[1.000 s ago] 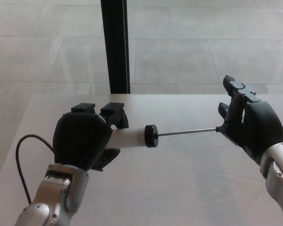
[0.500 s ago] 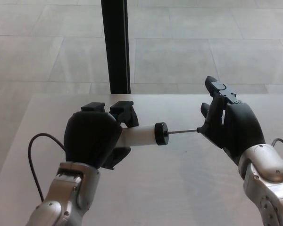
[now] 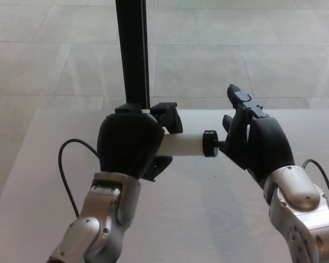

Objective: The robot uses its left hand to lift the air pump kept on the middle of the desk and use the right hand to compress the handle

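Air pump (image 3: 182, 144) held clear of the surface (image 3: 208, 219), lying horizontal near frame centre. Head view only.

Left hand (image 3: 130, 143) at 9 o'clock of the pump's cap, wrapped around the white barrel, fingers (image 3: 167, 116) curled over the top. Right hand (image 3: 255, 141) at 3 o'clock of the cap, palm pressed toward the handle end, fingers (image 3: 238, 98) raised and apart, gripping nothing that shows. Handle itself hidden behind the palm; only a stub of rod visible between palm and cap.

Step in hand, by judgement: compression stroke, near its end, rod almost fully inside the barrel. Next move likely calls for a last short push straight along the barrel axis toward 9 o'clock, left hand bracing so the barrel does not slide or tilt.

Materials: barrel smooth, white, cylindrical, plastic-looking; cap black, disc-shaped, ridged edge. Hands matte black, thick-fingered; forearms silver-grey metal. Thin black cable (image 3: 66, 164) looping at 8 o'clock. Surface pale, matte, flat. Black upright post (image 3: 132, 52) at 12 o'clock; tiled floor beyond.
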Controlling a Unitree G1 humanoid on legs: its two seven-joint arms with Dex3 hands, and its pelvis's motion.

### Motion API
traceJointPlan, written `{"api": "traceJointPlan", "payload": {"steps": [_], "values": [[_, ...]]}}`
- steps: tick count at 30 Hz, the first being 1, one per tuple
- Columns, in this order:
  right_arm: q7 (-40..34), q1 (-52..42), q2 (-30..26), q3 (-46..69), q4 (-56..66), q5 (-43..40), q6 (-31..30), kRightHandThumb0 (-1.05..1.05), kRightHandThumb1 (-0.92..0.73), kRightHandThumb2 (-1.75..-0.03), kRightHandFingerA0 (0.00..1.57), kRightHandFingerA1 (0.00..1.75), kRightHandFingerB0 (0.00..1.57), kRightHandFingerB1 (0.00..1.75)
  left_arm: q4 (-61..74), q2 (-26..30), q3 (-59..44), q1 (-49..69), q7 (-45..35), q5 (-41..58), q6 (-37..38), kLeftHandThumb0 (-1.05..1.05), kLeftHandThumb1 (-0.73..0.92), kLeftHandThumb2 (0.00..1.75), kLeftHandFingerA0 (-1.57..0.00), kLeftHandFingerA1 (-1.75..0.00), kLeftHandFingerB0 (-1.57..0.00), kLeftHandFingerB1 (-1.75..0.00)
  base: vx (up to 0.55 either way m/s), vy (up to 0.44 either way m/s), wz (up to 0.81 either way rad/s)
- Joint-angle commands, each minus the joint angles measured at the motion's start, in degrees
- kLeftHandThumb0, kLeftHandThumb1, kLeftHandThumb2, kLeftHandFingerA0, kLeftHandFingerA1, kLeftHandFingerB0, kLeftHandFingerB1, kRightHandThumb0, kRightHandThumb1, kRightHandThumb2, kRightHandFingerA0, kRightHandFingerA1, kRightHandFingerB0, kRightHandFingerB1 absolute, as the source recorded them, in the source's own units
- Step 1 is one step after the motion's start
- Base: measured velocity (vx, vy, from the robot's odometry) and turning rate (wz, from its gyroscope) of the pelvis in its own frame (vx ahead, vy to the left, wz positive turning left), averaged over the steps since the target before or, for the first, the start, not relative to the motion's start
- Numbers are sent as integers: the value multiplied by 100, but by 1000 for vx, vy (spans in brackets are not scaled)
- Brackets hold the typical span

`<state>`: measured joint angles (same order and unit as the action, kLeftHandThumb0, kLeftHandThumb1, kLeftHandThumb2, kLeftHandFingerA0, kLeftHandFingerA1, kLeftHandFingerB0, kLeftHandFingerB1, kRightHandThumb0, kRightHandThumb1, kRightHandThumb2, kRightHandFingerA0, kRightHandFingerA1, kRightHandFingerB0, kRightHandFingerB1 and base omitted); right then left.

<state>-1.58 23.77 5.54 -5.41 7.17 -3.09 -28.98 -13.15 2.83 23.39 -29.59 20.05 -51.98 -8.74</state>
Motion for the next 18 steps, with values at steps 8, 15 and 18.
{"api": "traceJointPlan", "payload": {"steps": [8, 15, 18], "values": [[-191, 146, 209, -147, -240, 203, 313, -96, -88, -128, 0, 18, 0, 11, -128, -369, 107, -536, 93, -215, -671, -59, 87, 72, -93, -165, -82, -119, 0, 0, 0], [72, 40, 37, 7, -1, 12, 156, -104, -92, -130, 0, 12, 0, 3, -72, -325, 228, -434, -51, -259, -805, -22, 62, 66, -95, -144, -90, -82, 0, 0, 0], [75, -23, -197, 241, 189, 38, 55, -105, -92, -132, 0, 11, 0, 1, -82, -292, 199, -242, -129, -176, -881, -14, 47, 108, -121, -133, -92, -105, 0, 0, 0]]}}
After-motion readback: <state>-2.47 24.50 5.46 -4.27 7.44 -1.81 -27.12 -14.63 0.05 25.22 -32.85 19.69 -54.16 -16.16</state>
